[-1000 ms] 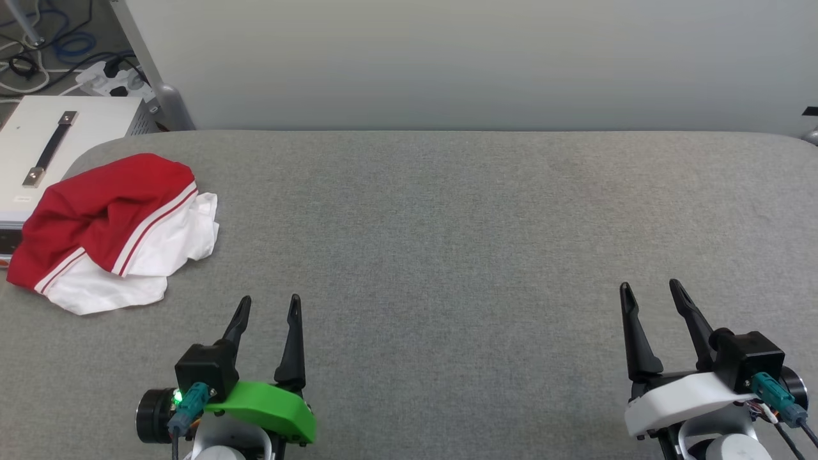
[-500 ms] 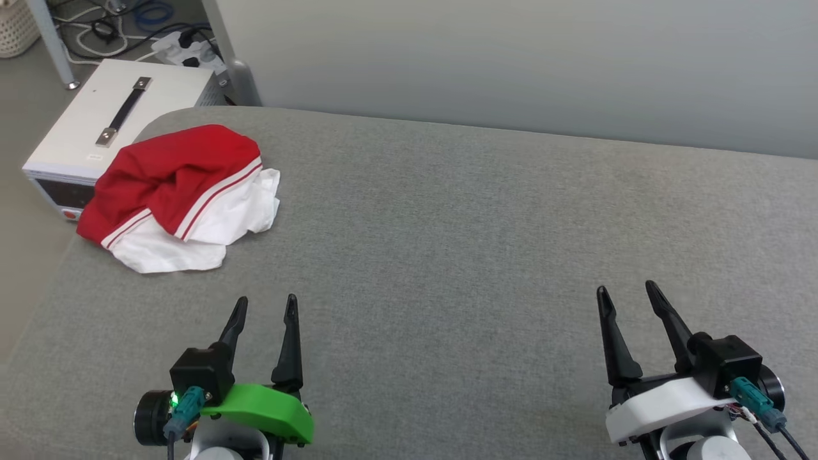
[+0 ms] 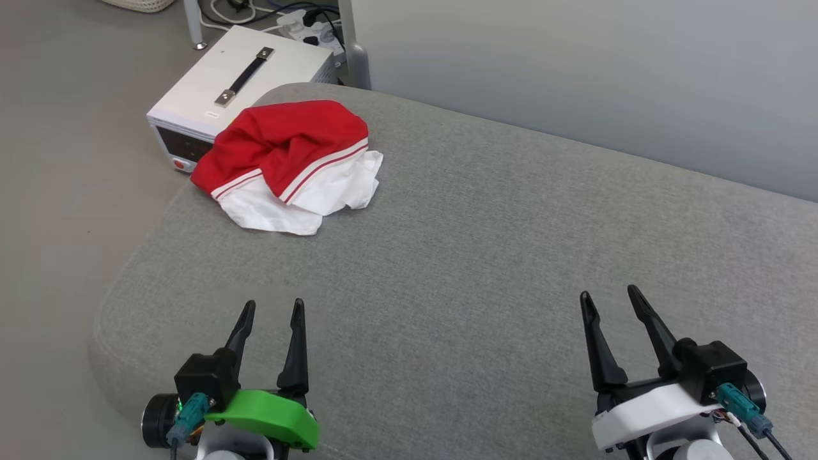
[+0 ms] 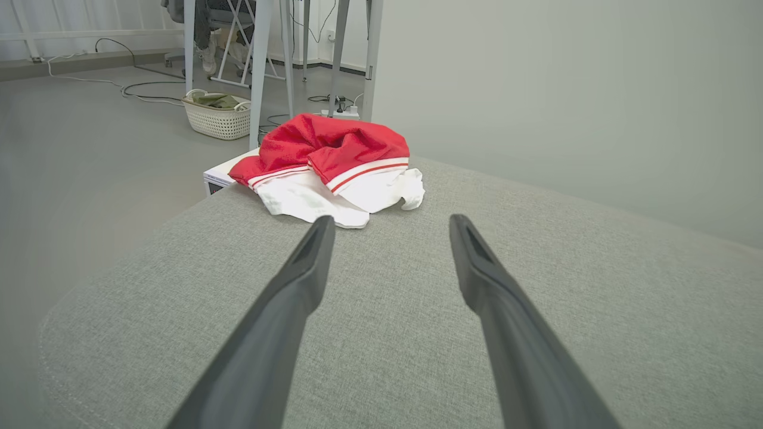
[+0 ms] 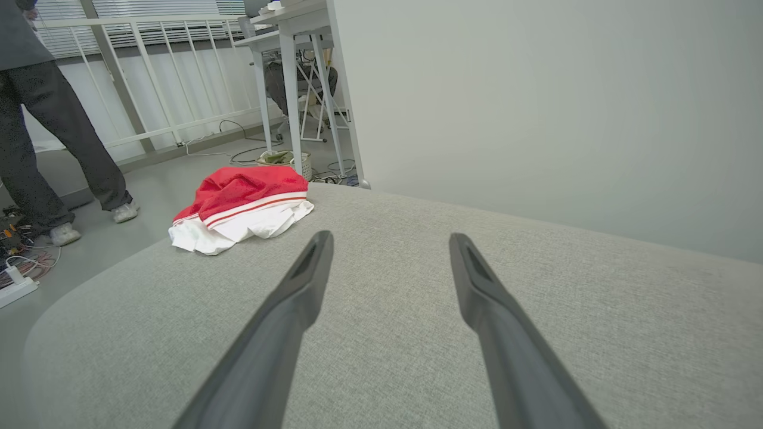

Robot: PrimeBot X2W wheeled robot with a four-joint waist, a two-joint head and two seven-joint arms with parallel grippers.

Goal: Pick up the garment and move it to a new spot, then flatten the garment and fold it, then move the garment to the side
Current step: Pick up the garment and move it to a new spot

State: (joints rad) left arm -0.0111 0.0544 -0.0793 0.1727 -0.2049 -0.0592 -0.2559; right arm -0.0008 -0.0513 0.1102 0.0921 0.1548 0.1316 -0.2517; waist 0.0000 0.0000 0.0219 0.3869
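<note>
The garment point(image 3: 291, 163) lies crumpled in a heap at the far left corner of the grey padded table point(image 3: 486, 255), red cloth on top, white sleeves and red-white stripe trim below. Its lettering is hidden in the folds. In the left wrist view the garment point(image 4: 328, 167) sits just beyond the fingertips; in the right wrist view the garment point(image 5: 241, 205) lies further off to the left. My left gripper point(image 3: 273, 308) hovers open over the table's near left part, well short of the heap. My right gripper point(image 3: 610, 295) is open at the near right, empty.
A white box with a black handle point(image 3: 239, 86) stands on the floor right behind the garment. A white basket point(image 4: 217, 116), cables and table legs are on the floor beyond. A person's legs point(image 5: 36, 149) stand at the left. A pale wall point(image 3: 575, 76) runs behind the table.
The head camera has turned left, so the garment and box now sit nearer the picture's middle. Both grippers stay open in the same pose; the garment has not moved on the table.
</note>
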